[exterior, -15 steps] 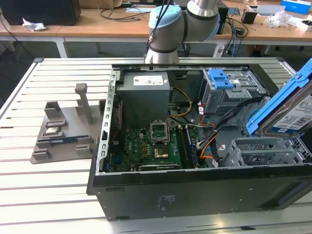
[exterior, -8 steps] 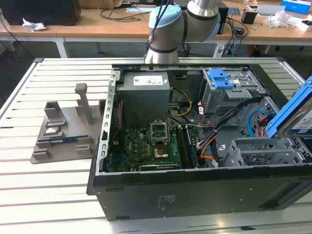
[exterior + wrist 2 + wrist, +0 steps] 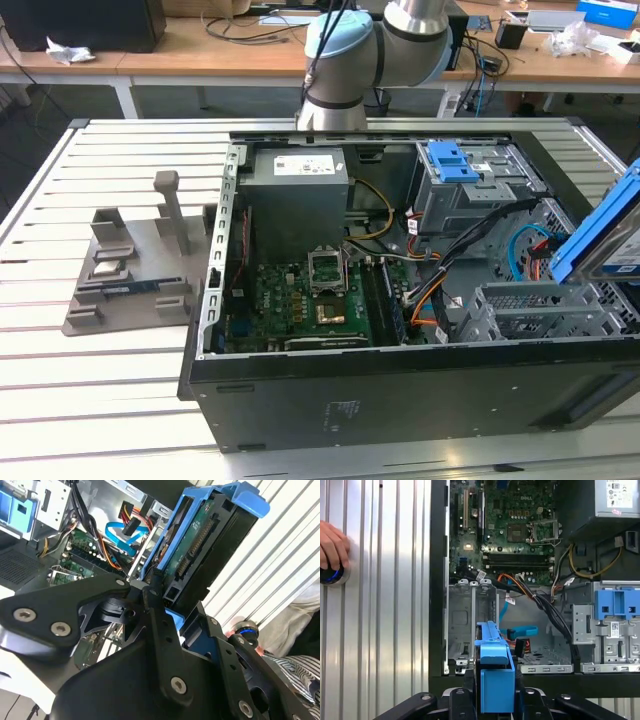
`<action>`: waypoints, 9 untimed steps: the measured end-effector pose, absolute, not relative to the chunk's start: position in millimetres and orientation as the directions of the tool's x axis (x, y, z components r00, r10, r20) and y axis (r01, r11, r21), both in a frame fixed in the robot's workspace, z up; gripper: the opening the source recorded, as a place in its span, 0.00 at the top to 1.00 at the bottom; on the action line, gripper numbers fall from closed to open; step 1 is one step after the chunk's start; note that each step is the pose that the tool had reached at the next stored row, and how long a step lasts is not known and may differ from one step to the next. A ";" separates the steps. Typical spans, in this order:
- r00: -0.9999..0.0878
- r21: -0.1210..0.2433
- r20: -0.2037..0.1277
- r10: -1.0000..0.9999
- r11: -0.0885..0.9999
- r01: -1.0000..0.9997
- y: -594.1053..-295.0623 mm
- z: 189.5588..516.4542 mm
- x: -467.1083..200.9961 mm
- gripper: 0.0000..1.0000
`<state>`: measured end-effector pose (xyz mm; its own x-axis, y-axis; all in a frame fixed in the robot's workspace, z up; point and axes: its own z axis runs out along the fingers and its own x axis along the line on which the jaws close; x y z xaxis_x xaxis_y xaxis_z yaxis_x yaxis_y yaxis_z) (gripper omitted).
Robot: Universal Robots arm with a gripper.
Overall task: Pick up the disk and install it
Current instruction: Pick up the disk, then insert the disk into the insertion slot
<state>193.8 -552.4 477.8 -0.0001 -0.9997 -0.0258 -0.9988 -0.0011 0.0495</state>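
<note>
A wide counter [image 3: 110, 400] of pale metal slats carries an open dark computer case [image 3: 400, 400] lying on its side, its inside facing up. My arm [image 3: 350, 60], grey with a light blue joint cap, rises behind the case.

Inside the case, a grey power-supply box [image 3: 297, 185] with a white sticker sits at the far side. A green motherboard [image 3: 300, 305] lies in front of it. Toward the exterior view's right stands a metal drive cage [image 3: 470, 190] with a blue latch on top. An empty metal bay [image 3: 470, 625] lies near the case wall.

On the counter, just beside the case at the exterior view's left, rests a grey moulded holder [image 3: 130, 270] with an upright post.

The disk [image 3: 605, 235] is off the counter, tilted in the air at the exterior view's right edge, above that end of the case. Its blue side rails frame a silver body.

In the second wrist view, my end effector [image 3: 172, 600] is closed on the disk [image 3: 210, 545], black fingers [image 3: 156, 587] pressing its sides. In the first wrist view, the disk [image 3: 495, 660] appears edge-on in my end effector [image 3: 496, 695], in line with the empty bay.

A flat blue cable [image 3: 522, 630] curls beside that bay.

A person's hand [image 3: 332, 545] rests on a blue-ringed button [image 3: 330, 575] on the counter.
</note>
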 end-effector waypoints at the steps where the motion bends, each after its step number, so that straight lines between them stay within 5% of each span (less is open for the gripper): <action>1: 0.000 0.050 -0.026 -1.000 -0.001 -0.999 -552.4 477.7 189.8 0.63; 9: 0.000 0.048 -0.026 -1.000 -0.001 -0.999 -552.4 477.3 154.4 0.63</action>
